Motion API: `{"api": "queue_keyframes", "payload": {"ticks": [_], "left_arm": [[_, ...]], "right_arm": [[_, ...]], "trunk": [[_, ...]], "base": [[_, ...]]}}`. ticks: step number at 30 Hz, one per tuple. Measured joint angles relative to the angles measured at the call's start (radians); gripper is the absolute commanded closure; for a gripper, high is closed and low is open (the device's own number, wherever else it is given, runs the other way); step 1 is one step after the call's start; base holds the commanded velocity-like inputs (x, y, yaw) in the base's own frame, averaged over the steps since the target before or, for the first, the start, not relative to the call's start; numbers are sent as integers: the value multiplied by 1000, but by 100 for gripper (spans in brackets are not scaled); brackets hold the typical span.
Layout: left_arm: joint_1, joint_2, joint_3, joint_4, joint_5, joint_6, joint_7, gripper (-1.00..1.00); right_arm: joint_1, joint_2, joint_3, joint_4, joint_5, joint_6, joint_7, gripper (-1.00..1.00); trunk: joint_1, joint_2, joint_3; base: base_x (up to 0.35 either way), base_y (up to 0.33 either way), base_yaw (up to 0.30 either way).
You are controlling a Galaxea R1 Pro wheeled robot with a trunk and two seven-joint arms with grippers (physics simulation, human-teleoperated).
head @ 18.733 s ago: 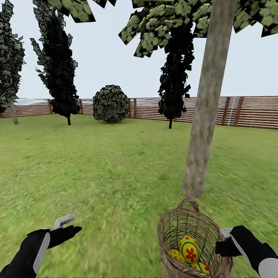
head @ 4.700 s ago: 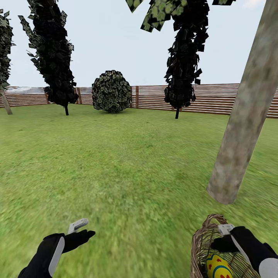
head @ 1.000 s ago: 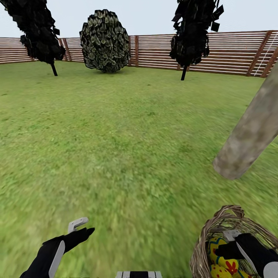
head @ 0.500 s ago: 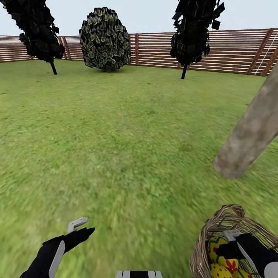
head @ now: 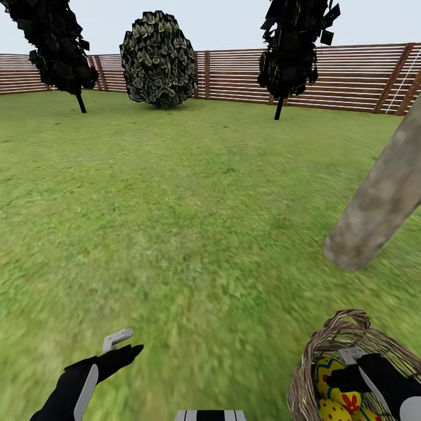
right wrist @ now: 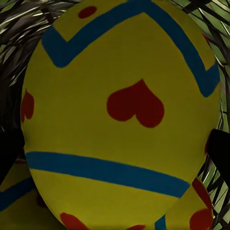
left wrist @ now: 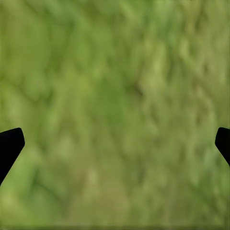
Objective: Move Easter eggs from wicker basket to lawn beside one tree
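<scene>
Beside the tree [head: 383,199], the basket [head: 310,374] is unmoved over the last second; right end effector [head: 351,365] reaches inside, jaws spread around an egg [right wrist: 120,115], not yet lifted; left end effector [head: 120,346] open, empty.

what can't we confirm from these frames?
- Egg count: in the head view the right gripper and the picture's bottom edge cover part of the wicker basket.
- Right grip: in the right wrist view one Easter egg hides the finger contact.
- Tree: crown cut off by the head view's edge.
</scene>
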Motion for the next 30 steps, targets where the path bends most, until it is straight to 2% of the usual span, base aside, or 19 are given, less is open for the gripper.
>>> {"api": "queue_keyframes", "payload": {"ticks": [24,30], "left_arm": [[0,-2,0,1,-1,0,0,-100],[0,-21,-1,2,-6,0,0,-100]], "right_arm": [[0,3,0,1,9,-2,-1,100],[-1,3,-1,0,-1,0,0,100]], "trunk": [[0,0,0],[1,0,0]], "base": [[0,0,0],[-211,0,0]]}}
